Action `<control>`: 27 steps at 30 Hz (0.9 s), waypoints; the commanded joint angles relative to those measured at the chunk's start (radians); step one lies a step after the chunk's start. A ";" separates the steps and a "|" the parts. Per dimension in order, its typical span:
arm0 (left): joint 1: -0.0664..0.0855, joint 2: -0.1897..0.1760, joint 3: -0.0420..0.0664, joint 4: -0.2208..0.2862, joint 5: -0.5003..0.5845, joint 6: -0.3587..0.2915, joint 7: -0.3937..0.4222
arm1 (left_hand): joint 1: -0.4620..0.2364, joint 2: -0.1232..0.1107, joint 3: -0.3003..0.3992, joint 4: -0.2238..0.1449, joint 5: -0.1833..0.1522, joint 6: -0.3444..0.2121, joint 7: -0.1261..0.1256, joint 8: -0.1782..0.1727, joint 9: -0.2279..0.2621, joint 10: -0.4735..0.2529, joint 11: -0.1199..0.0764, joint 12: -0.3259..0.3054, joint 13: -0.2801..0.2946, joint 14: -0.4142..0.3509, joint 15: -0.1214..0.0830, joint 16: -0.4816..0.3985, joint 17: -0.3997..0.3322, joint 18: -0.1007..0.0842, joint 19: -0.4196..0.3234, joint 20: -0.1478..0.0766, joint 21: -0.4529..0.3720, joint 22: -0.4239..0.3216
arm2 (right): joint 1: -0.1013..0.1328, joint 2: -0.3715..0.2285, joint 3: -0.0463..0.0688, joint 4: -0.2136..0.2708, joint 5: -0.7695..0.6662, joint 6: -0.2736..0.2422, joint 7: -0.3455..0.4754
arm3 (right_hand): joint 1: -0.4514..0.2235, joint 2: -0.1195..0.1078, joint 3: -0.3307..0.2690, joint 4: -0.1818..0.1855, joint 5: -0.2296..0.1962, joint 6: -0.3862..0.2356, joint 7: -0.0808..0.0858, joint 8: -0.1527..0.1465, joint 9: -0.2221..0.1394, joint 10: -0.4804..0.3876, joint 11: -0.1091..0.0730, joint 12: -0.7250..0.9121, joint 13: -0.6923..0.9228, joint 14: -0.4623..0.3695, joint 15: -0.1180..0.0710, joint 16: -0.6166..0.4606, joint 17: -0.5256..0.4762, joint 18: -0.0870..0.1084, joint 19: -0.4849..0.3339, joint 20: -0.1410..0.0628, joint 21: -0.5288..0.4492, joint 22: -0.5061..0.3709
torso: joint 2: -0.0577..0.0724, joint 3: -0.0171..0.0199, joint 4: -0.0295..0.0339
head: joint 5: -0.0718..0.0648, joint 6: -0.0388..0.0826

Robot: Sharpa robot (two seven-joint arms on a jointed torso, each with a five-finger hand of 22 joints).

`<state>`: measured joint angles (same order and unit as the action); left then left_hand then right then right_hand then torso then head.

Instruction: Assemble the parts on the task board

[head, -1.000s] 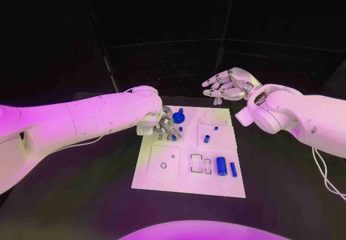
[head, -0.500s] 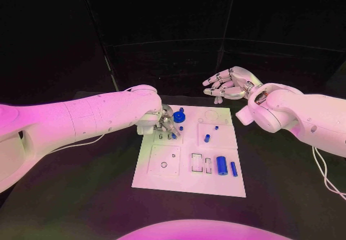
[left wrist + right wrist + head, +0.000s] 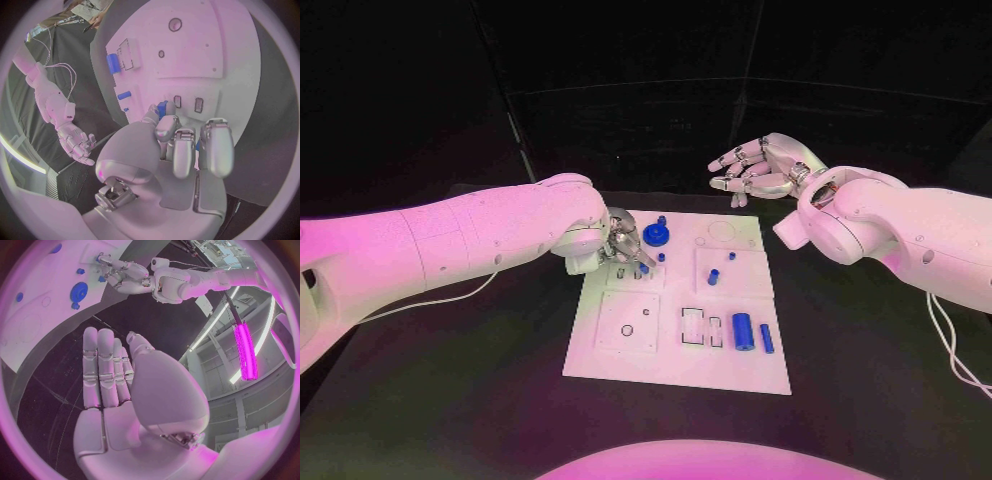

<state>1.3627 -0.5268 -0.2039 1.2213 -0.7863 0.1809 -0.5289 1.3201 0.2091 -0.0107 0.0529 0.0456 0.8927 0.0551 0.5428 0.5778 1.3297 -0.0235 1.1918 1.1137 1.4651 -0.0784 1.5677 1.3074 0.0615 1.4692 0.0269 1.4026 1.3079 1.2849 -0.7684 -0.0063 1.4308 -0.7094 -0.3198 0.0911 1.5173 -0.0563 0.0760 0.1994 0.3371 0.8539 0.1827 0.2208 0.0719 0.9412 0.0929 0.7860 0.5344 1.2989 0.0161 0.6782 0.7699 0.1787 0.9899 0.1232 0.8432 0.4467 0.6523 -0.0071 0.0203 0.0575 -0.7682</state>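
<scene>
The white task board (image 3: pixel 625 355) lies in the middle of the table. My left hand (image 3: pixel 619 250) hovers low over its far left part, fingers curled, pinching a small blue part (image 3: pixel 162 108) at the fingertips. Beside it on the board stands a blue round disc (image 3: pixel 658 236), with a short blue peg (image 3: pixel 714 277) further right. Two blue cylinders (image 3: pixel 743 328) lie at the near right, next to two empty slots (image 3: pixel 692 327). My right hand (image 3: pixel 759 168) is raised beyond the board's far edge, fingers close together and holding nothing.
Black table (image 3: pixel 459 400) surrounds the board on all sides. The board's near left panel (image 3: pixel 629 322) has two small round holes. White cables trail off both arms at the table's sides.
My left arm has turned and drawn slightly to the left, and the hand has shifted a little over the board's far left part. The right hand has stayed put.
</scene>
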 commanded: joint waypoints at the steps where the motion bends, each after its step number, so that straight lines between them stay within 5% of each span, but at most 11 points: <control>1: 0.000 -0.014 0.000 0.019 0.048 -0.081 0.025 | -0.036 -0.016 0.146 -0.119 0.002 -0.006 -0.007 0.007 0.030 0.005 -0.002 -0.001 0.002 0.106 -0.008 0.003 0.263 -0.005 0.007 -0.007 -0.003 0.006 | 0.002 -0.001 0.001 -0.001 -0.002 -0.002 0.000 | 0.001 -0.004 0.005 0.000 0.004 -0.009 -0.001 0.005 0.001 -0.005 0.000 0.007 -0.001 -0.004 0.000 -0.004 -0.001 0.003 -0.010 0.000 -0.004 -0.002 | 0.000 0.0000 -0.0005 | 0.003 0.001; 10: -0.007 -0.057 0.000 0.066 -0.009 -0.161 0.019 | -0.107 -0.059 0.274 -0.154 0.004 -0.012 -0.006 0.019 0.047 0.013 -0.005 0.005 0.009 0.106 -0.009 0.003 0.263 -0.003 0.008 -0.009 -0.008 0.002 | 0.002 0.000 0.000 -0.007 -0.002 0.007 -0.013 | -0.006 -0.006 0.004 0.005 0.007 -0.011 0.000 0.008 0.001 -0.005 0.001 0.010 -0.004 -0.004 0.001 -0.003 -0.004 0.003 -0.010 0.001 -0.004 -0.002 | 0.000 0.0010 0.0029 | 0.009 -0.001; 15: -0.011 -0.077 -0.001 0.090 -0.083 -0.183 0.016 | -0.136 -0.074 0.328 -0.163 0.003 -0.012 -0.008 0.024 0.053 0.013 -0.003 0.004 0.006 0.106 -0.010 0.003 0.263 -0.004 0.009 -0.008 -0.009 0.003 | 0.002 0.003 0.000 -0.010 -0.002 0.009 -0.012 | -0.009 -0.005 0.005 0.008 0.008 -0.012 0.000 0.010 0.001 -0.005 0.001 0.011 -0.005 -0.003 0.001 -0.003 -0.006 0.003 -0.011 0.001 -0.005 -0.002 | 0.001 0.0010 -0.0014 | 0.012 -0.001; 27: -0.025 -0.084 -0.001 0.108 -0.152 -0.147 0.017 | -0.181 -0.113 0.443 -0.184 0.002 -0.016 -0.007 0.033 0.067 0.013 -0.003 0.001 0.003 0.106 -0.009 0.003 0.263 -0.004 0.010 -0.009 -0.011 0.005 | 0.002 0.007 0.000 -0.013 -0.002 0.005 -0.008 | -0.011 -0.004 0.006 0.011 0.012 -0.013 0.000 0.011 0.001 -0.007 0.001 0.012 -0.007 -0.004 0.001 -0.003 -0.007 0.003 -0.011 0.002 -0.005 -0.002 | 0.002 0.0001 -0.0014 | 0.009 -0.008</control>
<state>1.3373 -0.6123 -0.2052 1.3268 -0.8972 0.0213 -0.5208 1.1441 0.1000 0.3011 -0.0060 0.0459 0.8836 0.0467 0.5717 0.6433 1.3349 -0.0284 1.1918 1.1183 1.4675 -0.0808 1.5677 1.3074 0.0615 1.4656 0.0233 1.3979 1.3077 1.2849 -0.7628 -0.0065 1.4172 -0.7095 -0.3170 0.0773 1.5132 -0.0604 0.0815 0.2049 0.3444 0.8474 0.1834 0.2256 0.0719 0.9413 0.0930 0.7939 0.5290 1.2989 0.0161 0.6785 0.7640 0.1787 0.9864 0.1268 0.8432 0.4459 0.6534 -0.0068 0.0192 0.0680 -0.7747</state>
